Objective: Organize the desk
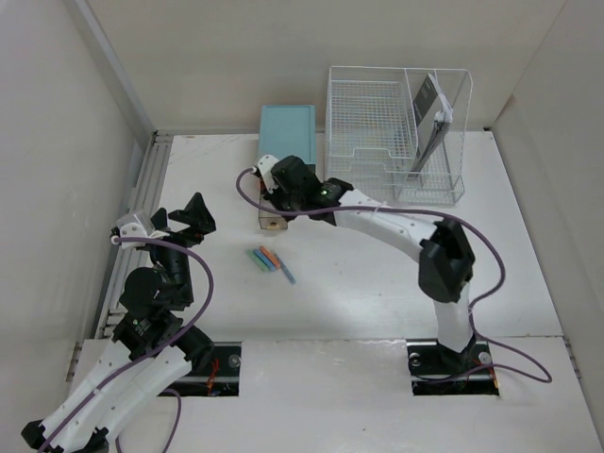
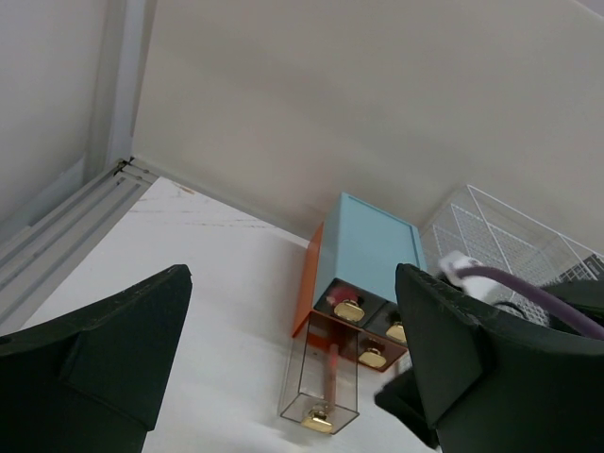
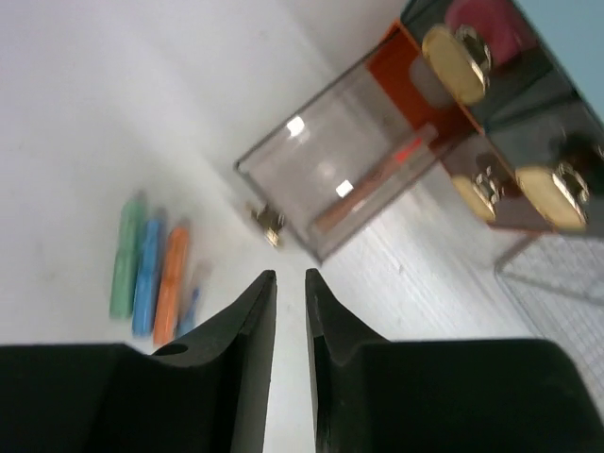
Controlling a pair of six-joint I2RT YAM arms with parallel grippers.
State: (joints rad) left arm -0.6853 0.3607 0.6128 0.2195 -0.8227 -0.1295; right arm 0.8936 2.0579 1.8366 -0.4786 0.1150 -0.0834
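The white desk [image 1: 377, 293] carries a teal drawer box [image 1: 288, 127] at the back. One clear drawer [image 1: 274, 223] is pulled out of it, with a red pen [image 3: 377, 179] lying inside. My right gripper [image 1: 276, 200] hovers over this drawer. In the right wrist view the right gripper [image 3: 290, 283] has its jaws a narrow gap apart, nothing between them, just short of the drawer's gold knob [image 3: 269, 225]. Several markers [image 1: 269, 260] lie loose on the desk in front. My left gripper [image 1: 193, 219] stands wide open and empty at the left, facing the drawer box [image 2: 373, 250].
A white wire-mesh rack [image 1: 396, 132] stands at the back right with a notebook [image 1: 432, 118] upright in its slot. Silver rails [image 1: 151, 175] run along the desk's left edge. Walls enclose the left, back and right.
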